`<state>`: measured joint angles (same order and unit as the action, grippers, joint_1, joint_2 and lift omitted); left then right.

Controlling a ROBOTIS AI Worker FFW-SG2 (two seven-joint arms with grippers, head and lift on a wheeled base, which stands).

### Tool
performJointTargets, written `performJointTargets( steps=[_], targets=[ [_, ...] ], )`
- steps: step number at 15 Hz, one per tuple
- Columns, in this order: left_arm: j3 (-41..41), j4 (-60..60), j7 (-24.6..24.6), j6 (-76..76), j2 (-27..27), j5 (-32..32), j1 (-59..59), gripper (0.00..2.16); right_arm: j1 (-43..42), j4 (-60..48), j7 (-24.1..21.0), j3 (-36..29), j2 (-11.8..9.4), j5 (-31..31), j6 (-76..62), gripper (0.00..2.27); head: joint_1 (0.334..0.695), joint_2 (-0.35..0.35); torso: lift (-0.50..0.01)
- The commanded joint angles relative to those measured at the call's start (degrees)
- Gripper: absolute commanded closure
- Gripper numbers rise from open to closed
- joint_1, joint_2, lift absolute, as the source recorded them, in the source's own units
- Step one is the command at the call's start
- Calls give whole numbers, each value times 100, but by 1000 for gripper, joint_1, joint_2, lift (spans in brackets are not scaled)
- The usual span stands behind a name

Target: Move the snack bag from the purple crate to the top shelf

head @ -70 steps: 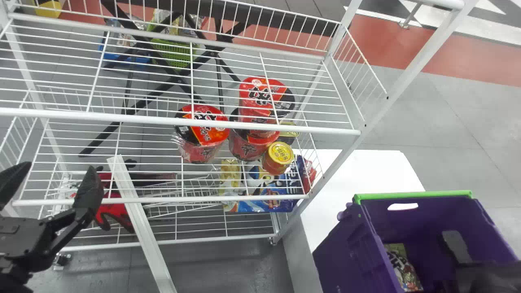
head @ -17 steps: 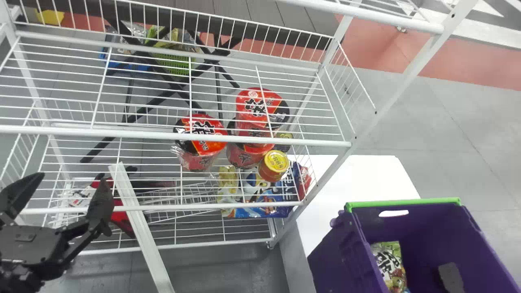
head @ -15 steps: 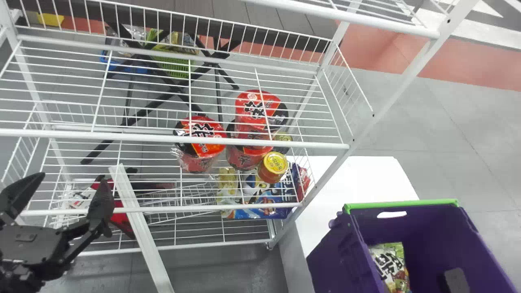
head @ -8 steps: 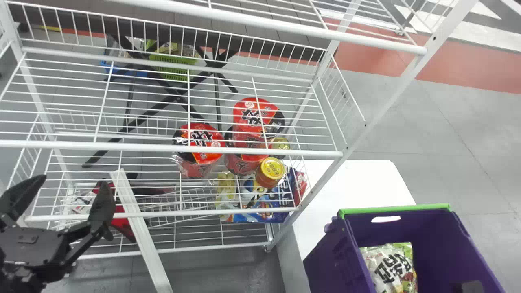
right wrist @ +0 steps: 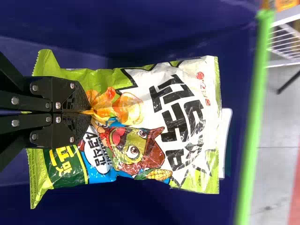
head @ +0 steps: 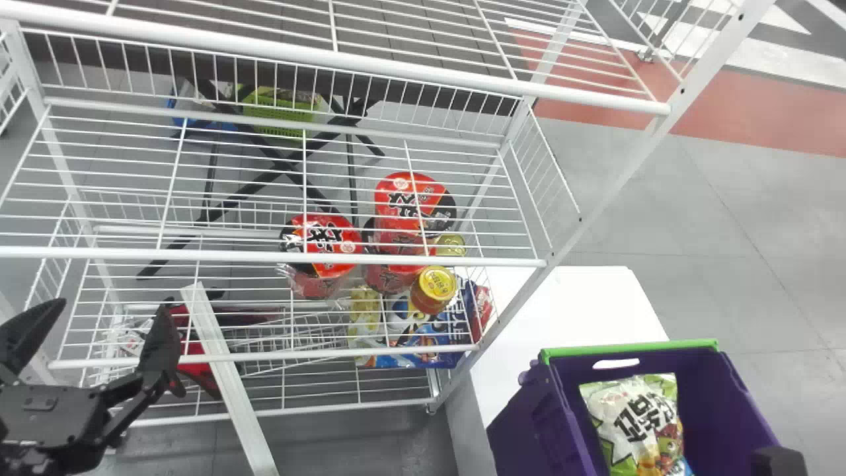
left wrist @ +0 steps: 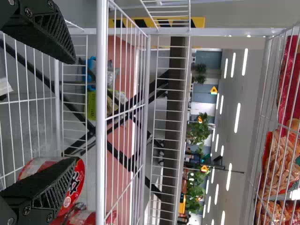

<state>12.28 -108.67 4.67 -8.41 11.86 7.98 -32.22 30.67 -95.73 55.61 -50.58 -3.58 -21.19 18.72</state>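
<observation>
The right gripper point(head: 780, 461) shows at the lower right of the head view, over the purple crate point(head: 529, 423). In the right wrist view the right gripper point(right wrist: 89, 112) is shut on the snack bag point(right wrist: 176, 112), pinching it toward one end. The green and white snack bag point(head: 634, 423) stands up inside the crate in the head view. My left gripper point(head: 92, 337) waits open at the left, before the rack; the left wrist view has the left gripper point(left wrist: 70, 110) with fingers apart. A high wire shelf point(head: 330, 53) crosses the head view's top.
Noodle cups point(head: 322, 244) and a yellow-lidded jar point(head: 434, 289) stand on a lower rack shelf, with blue packs point(head: 423, 337) beneath. A white table point(head: 575, 317) lies behind the crate. The rack's slanting post point(head: 615, 192) rises between shelves and open floor.
The snack bag has risen within the crate and shows more fully. The head view has shifted, bringing the upper shelf into view and moving the rack lower and the crate leftward.
</observation>
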Motion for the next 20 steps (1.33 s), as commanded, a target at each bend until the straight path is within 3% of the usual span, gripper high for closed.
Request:
performJointTargets(
  steps=[1, 20],
  targets=[
    [11, -40, -1, 11, 0, -7, -21, 63, 18, -131, 20, -39, 33, 71, 40, 1831, 695, -350, -331],
    [3, -207, -1, 47, 0, -7, -56, 63, -43, -588, 283, -171, 95, 80, 621, 1831, 695, -350, -255]
  ],
)
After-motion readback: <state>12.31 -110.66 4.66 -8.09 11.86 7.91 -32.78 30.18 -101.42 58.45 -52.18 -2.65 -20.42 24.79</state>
